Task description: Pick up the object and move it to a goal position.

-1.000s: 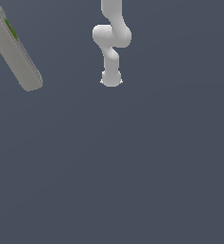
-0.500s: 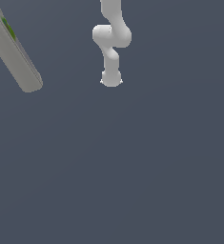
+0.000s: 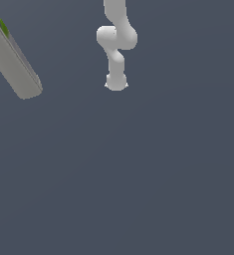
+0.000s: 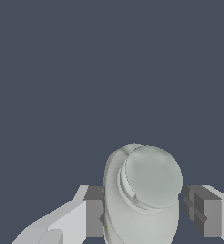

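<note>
Little has moved; pale grey-beige bottle (image 4: pixel 142 195), round-capped, sits between the spread gripper (image 4: pixel 147 209) fingers.

Both views are being rendered under soft, even light, with a flat slate background that is lit slightly brighter toward the top of the exterior view. No cast shadows are being thrown on the ground. Gentle shading is being shown on the bottle (image 4: pixel 144 195), its cap faintly highlighted without glare. Edges are being softened by low resolution; no lens distortion is being seen.
</note>
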Motion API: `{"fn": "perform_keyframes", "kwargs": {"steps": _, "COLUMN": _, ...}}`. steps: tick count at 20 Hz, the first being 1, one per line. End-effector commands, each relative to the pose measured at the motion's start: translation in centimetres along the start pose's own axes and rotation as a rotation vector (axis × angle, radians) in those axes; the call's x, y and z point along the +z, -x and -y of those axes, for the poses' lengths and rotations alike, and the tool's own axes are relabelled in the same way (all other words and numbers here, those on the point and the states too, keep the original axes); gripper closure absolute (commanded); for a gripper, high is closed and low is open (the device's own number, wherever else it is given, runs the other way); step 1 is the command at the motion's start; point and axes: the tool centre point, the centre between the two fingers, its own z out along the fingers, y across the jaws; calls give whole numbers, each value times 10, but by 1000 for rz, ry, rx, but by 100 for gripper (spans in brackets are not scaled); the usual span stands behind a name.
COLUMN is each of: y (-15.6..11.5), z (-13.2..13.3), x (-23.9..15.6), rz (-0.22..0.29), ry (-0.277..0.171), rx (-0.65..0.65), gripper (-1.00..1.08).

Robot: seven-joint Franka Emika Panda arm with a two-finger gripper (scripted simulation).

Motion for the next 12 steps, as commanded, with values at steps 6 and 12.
{"fn": "perform_keyframes", "kwargs": {"steps": 6, "y": -22, "z": -1, "x": -6, "rz": -10, "ry": 9, "rx": -5, "gripper": 108}}
{"fn": "perform_keyframes", "kwargs": {"steps": 12, "y": -25, "z": -2, "x": -6, "rz": -10, "ry": 9, "rx": -5, "gripper": 108}}
